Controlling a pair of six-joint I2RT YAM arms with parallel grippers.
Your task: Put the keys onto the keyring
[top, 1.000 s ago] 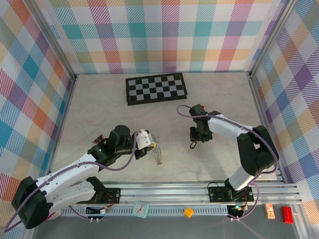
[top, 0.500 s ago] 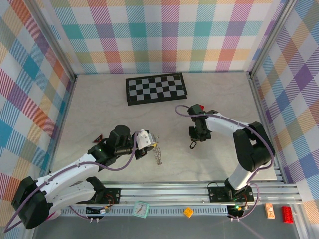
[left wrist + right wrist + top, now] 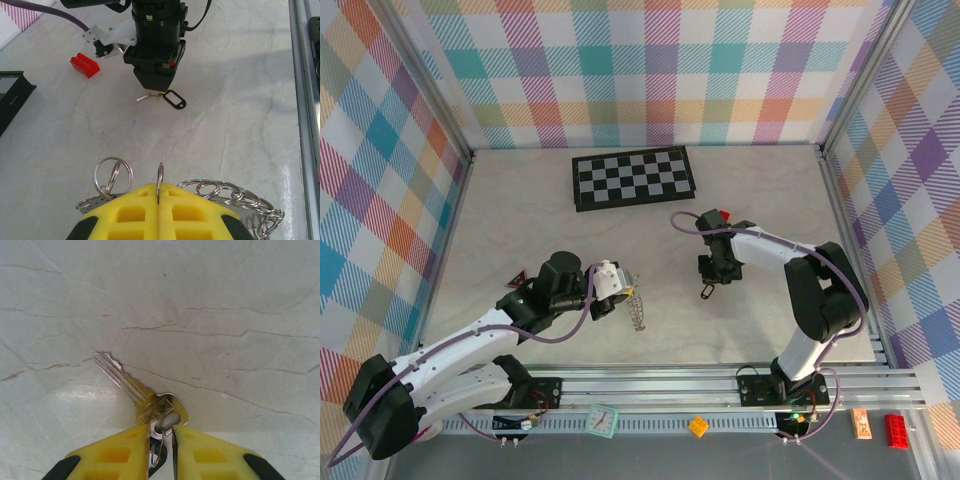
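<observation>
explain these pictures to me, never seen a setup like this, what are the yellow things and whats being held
Two white robot arms are bolted at a table's near edge. The wide picture looks down from above; the other two come from cameras on each wrist, so the yellow blocks at their bottom edges are that arm's own fingers. The left fingers are shut on a wire loop of the keyring, a flat metal ring fringed with small loops. The right fingers stand close on either side of the keys, which lie on the table; whether they grip yet is unclear. A chequered board and a red block also lie there.
</observation>
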